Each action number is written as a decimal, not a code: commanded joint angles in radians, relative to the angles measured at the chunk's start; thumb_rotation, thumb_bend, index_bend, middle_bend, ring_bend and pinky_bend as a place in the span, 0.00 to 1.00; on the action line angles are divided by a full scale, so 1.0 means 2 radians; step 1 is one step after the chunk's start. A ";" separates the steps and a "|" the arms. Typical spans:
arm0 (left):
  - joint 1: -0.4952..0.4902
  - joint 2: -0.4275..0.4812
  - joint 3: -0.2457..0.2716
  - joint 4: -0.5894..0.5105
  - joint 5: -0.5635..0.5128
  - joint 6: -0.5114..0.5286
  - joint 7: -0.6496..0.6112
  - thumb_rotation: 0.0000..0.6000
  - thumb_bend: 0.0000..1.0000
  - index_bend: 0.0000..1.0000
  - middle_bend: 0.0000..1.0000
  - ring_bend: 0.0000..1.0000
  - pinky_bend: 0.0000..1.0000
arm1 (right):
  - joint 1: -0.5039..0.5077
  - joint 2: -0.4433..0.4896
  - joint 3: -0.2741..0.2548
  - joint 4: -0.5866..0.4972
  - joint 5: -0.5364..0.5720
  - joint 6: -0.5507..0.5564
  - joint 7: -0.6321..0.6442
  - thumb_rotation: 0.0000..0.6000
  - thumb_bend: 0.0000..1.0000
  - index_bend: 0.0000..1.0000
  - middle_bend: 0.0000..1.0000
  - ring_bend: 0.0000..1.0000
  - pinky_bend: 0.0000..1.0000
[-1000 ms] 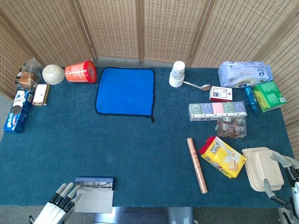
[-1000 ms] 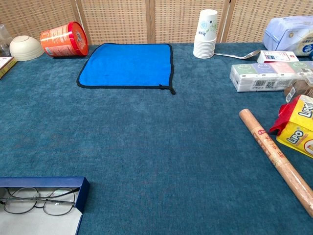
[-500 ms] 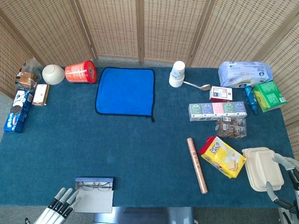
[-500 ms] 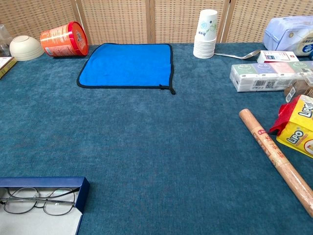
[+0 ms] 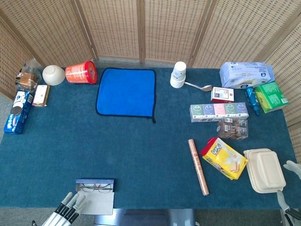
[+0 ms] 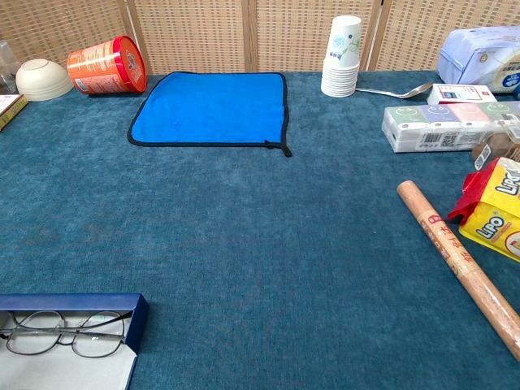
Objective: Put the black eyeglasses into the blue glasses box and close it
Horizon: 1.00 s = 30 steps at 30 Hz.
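My left hand [image 5: 66, 212] pulled back, fingers spread, empty, right hand [image 5: 289, 188] retreated, open, empty, one eyeglasses [image 6: 65, 333], one open box [image 6: 97, 302].

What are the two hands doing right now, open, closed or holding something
Left hand: open, fingers spread, holding nothing.
Right hand: open, holding nothing.
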 commanded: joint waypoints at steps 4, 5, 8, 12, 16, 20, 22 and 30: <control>-0.003 -0.003 0.001 0.001 -0.001 -0.002 0.012 1.00 0.28 0.14 0.05 0.00 0.06 | -0.009 0.000 0.000 0.014 0.009 0.015 0.022 0.70 0.43 0.15 0.29 0.23 0.24; -0.004 -0.004 0.001 0.001 0.000 -0.001 0.016 1.00 0.28 0.14 0.05 0.00 0.06 | -0.010 0.000 0.000 0.017 0.011 0.017 0.025 0.69 0.43 0.15 0.29 0.23 0.24; -0.004 -0.008 0.001 0.004 0.000 -0.002 0.029 1.00 0.28 0.14 0.04 0.00 0.06 | -0.014 -0.002 0.000 0.026 0.016 0.022 0.038 0.69 0.43 0.15 0.29 0.23 0.24; -0.004 -0.012 0.002 0.005 -0.001 -0.005 0.043 1.00 0.28 0.14 0.04 0.00 0.06 | -0.017 -0.004 0.003 0.037 0.023 0.030 0.056 0.70 0.43 0.15 0.29 0.23 0.24; -0.004 -0.014 0.004 0.003 -0.001 -0.009 0.054 1.00 0.28 0.14 0.03 0.00 0.06 | -0.020 -0.005 0.005 0.045 0.029 0.035 0.069 0.69 0.43 0.15 0.29 0.23 0.24; -0.008 -0.017 0.005 -0.001 0.000 -0.011 0.062 1.00 0.28 0.14 0.03 0.00 0.05 | -0.022 -0.006 0.006 0.051 0.033 0.037 0.077 0.69 0.43 0.15 0.29 0.23 0.24; -0.010 -0.017 0.003 -0.005 -0.002 -0.010 0.062 1.00 0.28 0.14 0.03 0.00 0.05 | -0.024 -0.007 0.006 0.054 0.035 0.038 0.080 0.69 0.43 0.15 0.29 0.23 0.24; -0.016 -0.017 0.000 -0.012 -0.004 -0.010 0.063 1.00 0.27 0.14 0.03 0.00 0.05 | -0.028 -0.009 0.008 0.060 0.042 0.041 0.090 0.69 0.44 0.15 0.29 0.23 0.24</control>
